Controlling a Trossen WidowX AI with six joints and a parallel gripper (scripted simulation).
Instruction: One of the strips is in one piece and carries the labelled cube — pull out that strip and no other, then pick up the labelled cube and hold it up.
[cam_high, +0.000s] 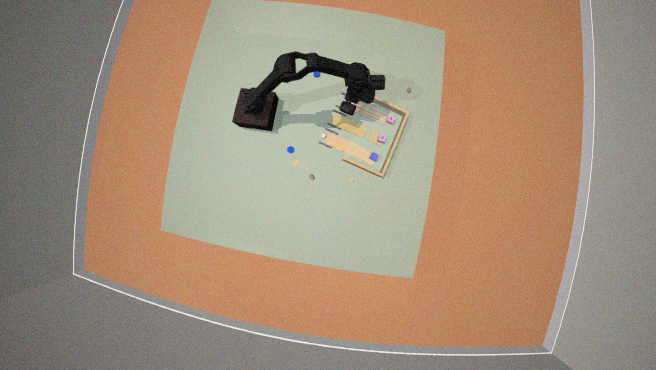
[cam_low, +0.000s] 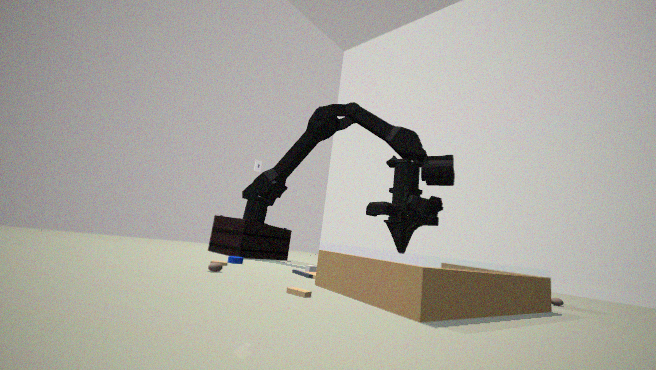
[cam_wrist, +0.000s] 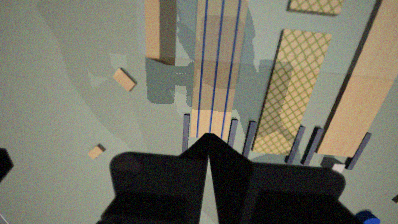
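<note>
My arm (cam_low: 300, 145) is matte black from end to end, built of blocky, faceted segments joined by thicker rounded knuckles. Its base (cam_low: 249, 237) is a squat, dark brown-black box with faint horizontal banding across its sides. Near the wrist, a stubby black cylinder-like housing (cam_low: 438, 170) juts out to one side, and a short black lug (cam_low: 378, 208) sticks out on the other. My gripper (cam_low: 400, 247) tapers to a sharp wedge, its two black fingers meeting along a thin pale seam in the wrist view. No cables, screws or markings can be made out on the dark surfaces.
</note>
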